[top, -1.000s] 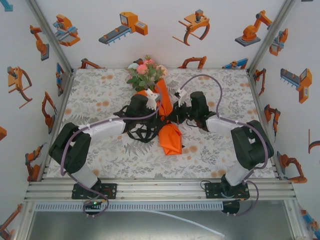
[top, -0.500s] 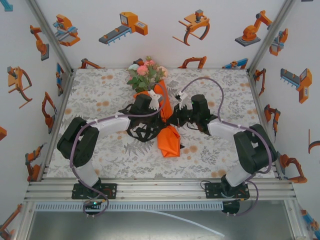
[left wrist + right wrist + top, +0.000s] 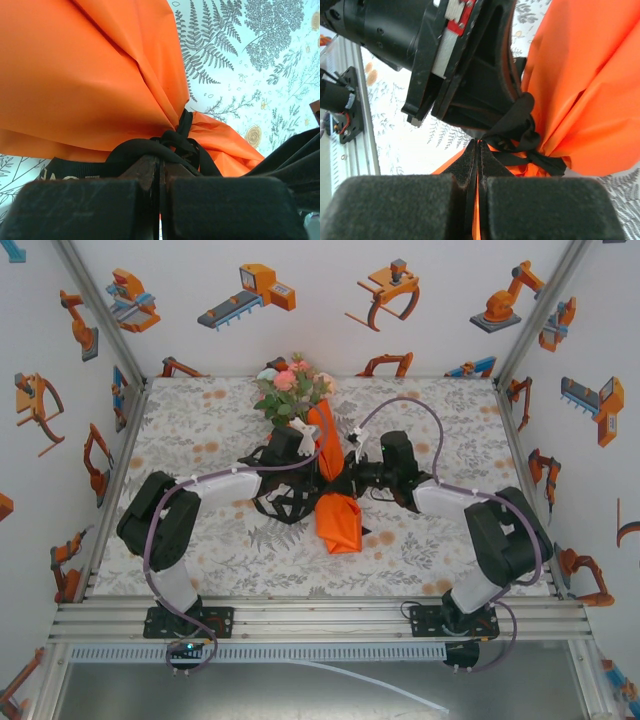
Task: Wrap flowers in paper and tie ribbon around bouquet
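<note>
Orange-wrapped bouquet (image 3: 337, 520) lies midway on the counter (image 3: 190, 430), blooms (image 3: 290, 382) toward twelve o'clock. Black ribbon (image 3: 150, 149) knots its waist; left fingers (image 3: 142, 172) at nine and right fingers (image 3: 469, 162) at three each clench ribbon. The left arm (image 3: 215, 485) has edged slightly inward, probably cinching the knot. Wrist views resolve the knot's crossings; the overhead view gives the bouquet's lie.
</note>
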### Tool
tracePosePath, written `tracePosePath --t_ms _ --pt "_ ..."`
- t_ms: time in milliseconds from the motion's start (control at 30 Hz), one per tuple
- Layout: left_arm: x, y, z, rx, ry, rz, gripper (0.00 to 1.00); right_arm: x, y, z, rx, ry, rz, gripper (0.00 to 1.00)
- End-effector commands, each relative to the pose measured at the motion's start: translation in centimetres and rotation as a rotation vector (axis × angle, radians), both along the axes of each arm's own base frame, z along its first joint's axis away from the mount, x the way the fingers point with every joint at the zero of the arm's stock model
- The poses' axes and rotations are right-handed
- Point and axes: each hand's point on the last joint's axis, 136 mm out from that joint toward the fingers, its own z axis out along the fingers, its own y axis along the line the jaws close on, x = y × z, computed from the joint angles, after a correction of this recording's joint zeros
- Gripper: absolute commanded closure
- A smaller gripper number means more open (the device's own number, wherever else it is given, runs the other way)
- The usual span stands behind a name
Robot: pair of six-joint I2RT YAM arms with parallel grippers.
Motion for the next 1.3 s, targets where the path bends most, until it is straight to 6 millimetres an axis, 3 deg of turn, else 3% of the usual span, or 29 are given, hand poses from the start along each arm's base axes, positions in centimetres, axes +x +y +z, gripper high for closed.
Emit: tracePosePath --t_ms 0,133,267,500,767,933,1100,1267 --pt "1.7 0.2 1.0 -0.039 -0.029 0.073 1.0 -1.5 1.1 0.2 0.048 0.025 0.086 1.0" --pt "1.2 -0.8 2.7 -0.141 -0.073 0.01 1.0 -1.4 1.2 -0.8 0.026 0.052 0.071 1.0" --pt "0.5 -1.8 3.8 -0.246 -0.098 -0.055 1.0 -1.1 1.0 -0.3 0.022 0.038 0.05 0.81" --pt "0.3 -1.8 2.4 -0.242 -0.066 -0.052 1.0 -0.5 0.1 0.5 -0.026 0.016 -0.018 0.66" --pt "0.3 -1.9 2.3 -0.239 -0.067 -0.056 1.0 -1.1 -1.2 1.3 -0.069 -0.04 -0.058 0.51" --pt "0.3 -1.9 2.4 -0.24 -0.069 -0.06 1.0 -0.7 -2.4 2.0 -0.086 -0.063 -0.117 0.48" --pt "0.3 -1.8 2.5 -0.236 -0.071 -0.059 1.0 2.5 -4.5 2.8 -0.01 0.013 -0.326 0.48" --pt "0.3 -1.9 2.6 -0.242 -0.074 -0.063 1.0 3.6 -4.4 0.9 0.001 0.083 -0.349 0.49"
